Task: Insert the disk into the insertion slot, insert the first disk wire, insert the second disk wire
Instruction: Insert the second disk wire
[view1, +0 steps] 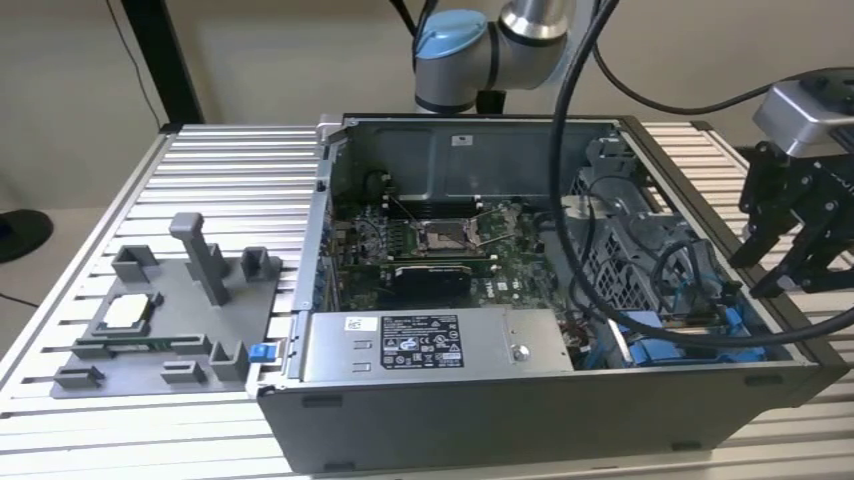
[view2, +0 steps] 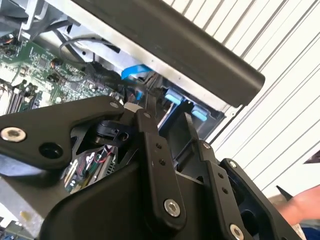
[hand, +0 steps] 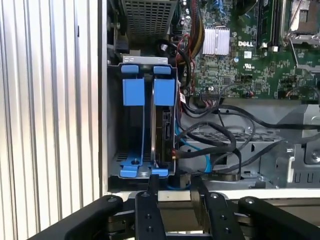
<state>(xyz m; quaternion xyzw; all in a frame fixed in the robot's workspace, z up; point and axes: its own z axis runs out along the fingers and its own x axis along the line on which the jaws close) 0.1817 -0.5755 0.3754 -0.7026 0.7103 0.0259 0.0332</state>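
The disk (hand: 164, 131) stands on edge in its blue carrier (hand: 165, 92) inside the insertion slot (hand: 112, 150) at the case's corner. A second blue carrier (hand: 133, 92) sits beside it. A black wire's connector (hand: 173, 154) lies against the disk's edge, and I cannot tell if it is seated. A thin blue wire (hand: 202, 152) loops close by. My gripper (hand: 175, 192) hovers just outside the case wall in line with the slot, open, with nothing between its fingers (hand: 151, 194). In the exterior view the gripper (view1: 777, 262) hangs off the case's right side, above the blue carriers (view1: 663, 352).
The open computer case (view1: 534, 420) lies on a slatted metal table (view1: 200, 170), with the motherboard (view1: 441, 240) and a grey power supply box (view1: 420, 345) inside. A grey fixture plate (view1: 160, 320) sits at the exterior view's left. Loose black cables (hand: 225, 145) cross beside the slot.
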